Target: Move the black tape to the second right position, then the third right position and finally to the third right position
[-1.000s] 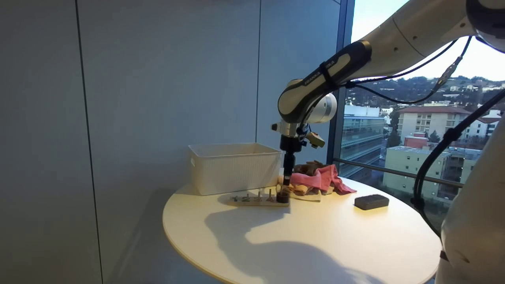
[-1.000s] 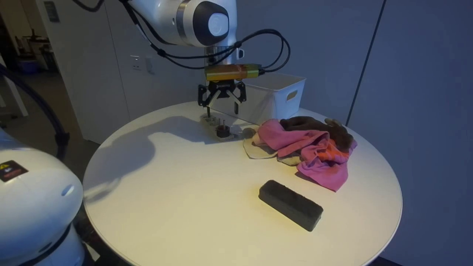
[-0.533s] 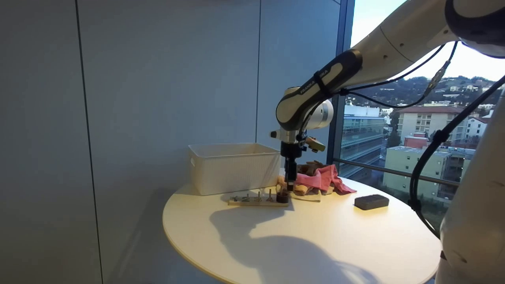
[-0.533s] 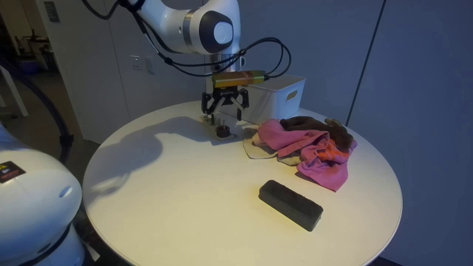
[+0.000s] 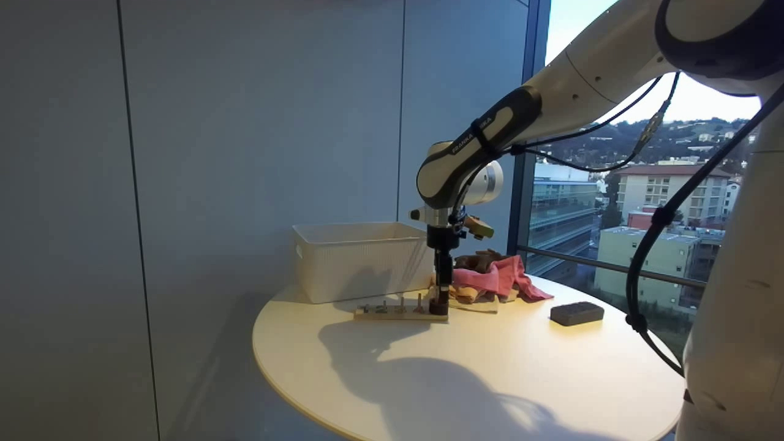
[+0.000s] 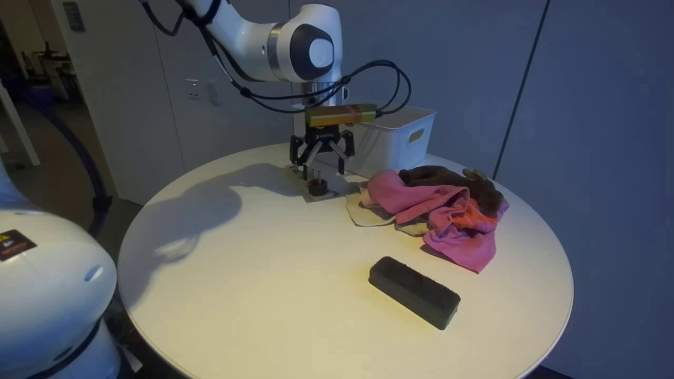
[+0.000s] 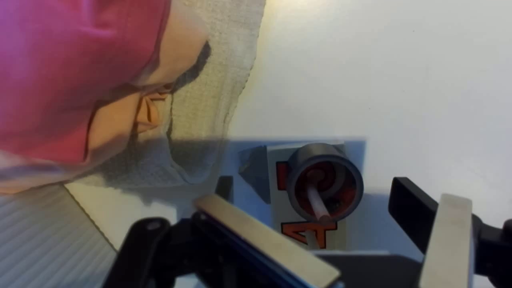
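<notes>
At far left in an exterior view, a plain blue-grey wall [image 5: 263,122] cut by dark upright seams. Next, a pale round table [image 5: 539,349], partly under the shadow [image 5: 429,392] of the arm [image 5: 588,73]. On top, going rightward: a white box [image 5: 361,269] with ribbed sides; just in front, a low numbered board [image 5: 398,316]; at the right end of that board, the black tape [image 5: 437,307], flat side down; over that same end, pointing down, the gripper [image 6: 323,170]. Then a rumpled heap of cloths [image 5: 505,278], pink over tan, and, well apart, a flat black block [image 5: 577,313]. Beyond the table, toward the right, a window [image 5: 566,24] with buildings [image 5: 643,190] and a hillside [image 5: 692,131] outside. In the wrist view, again from the left: cloths and white box, one dark finger [image 7: 225,189], the black tape around a pale peg [image 7: 317,200] beside an orange 4 [image 7: 322,238], the opposite finger [image 7: 412,212]. Jaws parted wide, released, a visible gap to each side of the tape. Contact of either finger with the board: none.
</notes>
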